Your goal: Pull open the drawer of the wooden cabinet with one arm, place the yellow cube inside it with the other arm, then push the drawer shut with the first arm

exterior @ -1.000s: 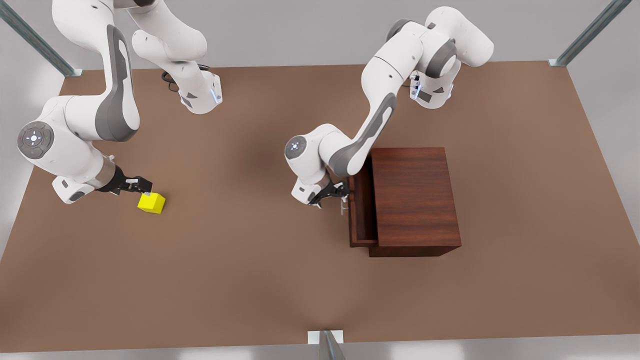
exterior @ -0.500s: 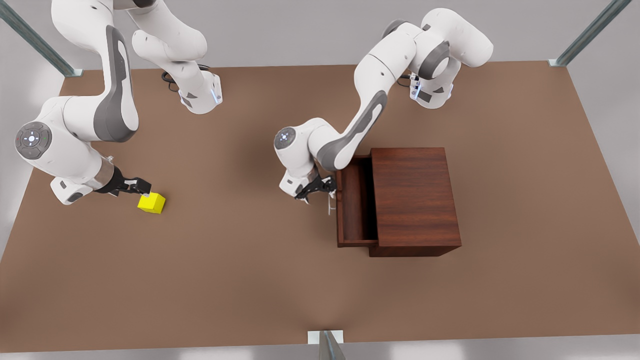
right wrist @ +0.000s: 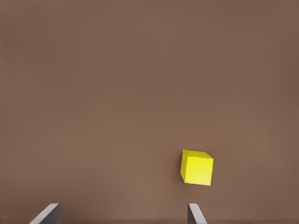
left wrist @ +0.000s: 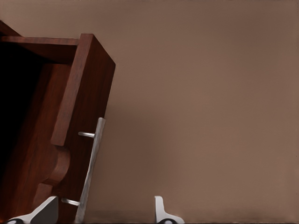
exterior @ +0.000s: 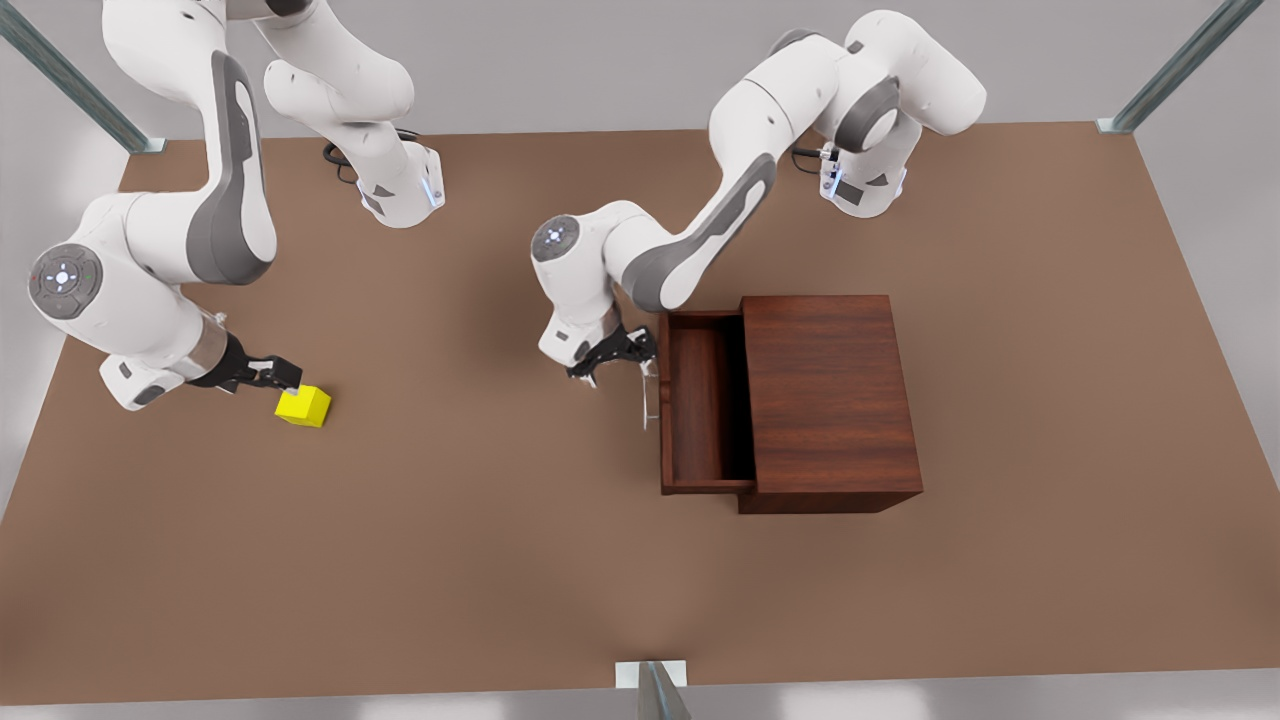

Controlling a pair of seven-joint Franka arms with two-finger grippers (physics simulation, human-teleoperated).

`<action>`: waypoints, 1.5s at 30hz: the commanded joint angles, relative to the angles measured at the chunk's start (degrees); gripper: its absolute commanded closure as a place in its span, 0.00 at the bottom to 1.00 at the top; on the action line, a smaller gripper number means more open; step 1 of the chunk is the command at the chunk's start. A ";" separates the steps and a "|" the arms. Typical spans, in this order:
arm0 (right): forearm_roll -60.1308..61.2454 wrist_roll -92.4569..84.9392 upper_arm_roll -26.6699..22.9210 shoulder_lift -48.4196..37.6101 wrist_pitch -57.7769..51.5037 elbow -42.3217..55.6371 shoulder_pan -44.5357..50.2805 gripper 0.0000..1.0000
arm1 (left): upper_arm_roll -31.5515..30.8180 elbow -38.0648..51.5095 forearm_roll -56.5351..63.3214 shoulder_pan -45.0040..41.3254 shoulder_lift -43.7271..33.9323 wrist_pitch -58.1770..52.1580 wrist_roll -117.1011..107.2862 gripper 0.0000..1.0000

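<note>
The wooden cabinet (exterior: 830,400) stands right of the table's middle in the front view. Its drawer (exterior: 667,440) is pulled out toward the front view's left, and its inside looks bare. My left gripper (exterior: 632,356) is at the far end of the silver bar handle (exterior: 648,395). In the left wrist view the handle (left wrist: 91,168) lies between its spread fingers (left wrist: 161,212), so it is open. The yellow cube (exterior: 303,405) rests on the table at the front view's left. My right gripper (exterior: 288,379) is open and hovers just beside the cube (right wrist: 197,168).
The brown table (exterior: 480,560) stretches wide around the cabinet and the cube. Both arm bases (exterior: 400,195) stand along the far edge. Metal posts (exterior: 1180,65) mark the far corners, and a bracket (exterior: 650,680) sits at the near edge.
The drawer has slid further out toward the front view's left, and my left gripper moved that way with the handle. The right gripper and the cube have barely shifted.
</note>
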 commanded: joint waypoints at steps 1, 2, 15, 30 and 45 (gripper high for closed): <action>0.50 -0.11 -0.09 0.42 -0.03 0.10 -0.11 0.00 | -0.51 2.49 -1.76 -0.03 -1.56 -12.41 1.84 0.00; 0.33 0.07 -0.09 0.77 -0.12 0.36 -0.02 0.00 | -0.51 2.40 -3.69 1.72 -6.56 -20.58 10.70 0.00; 0.06 9.65 -0.97 0.25 12.63 -20.82 -4.41 0.00 | 6.16 -35.75 -20.22 42.25 -44.36 -10.93 72.95 0.00; -3.63 13.16 -0.70 12.91 28.36 -18.53 -10.83 0.00 | 5.37 -34.69 -20.66 42.33 -45.24 -14.00 74.62 0.00; -5.30 9.74 6.77 15.19 36.62 -24.51 -19.01 0.00 | 4.76 -34.87 -19.87 41.98 -45.24 -13.91 71.89 0.00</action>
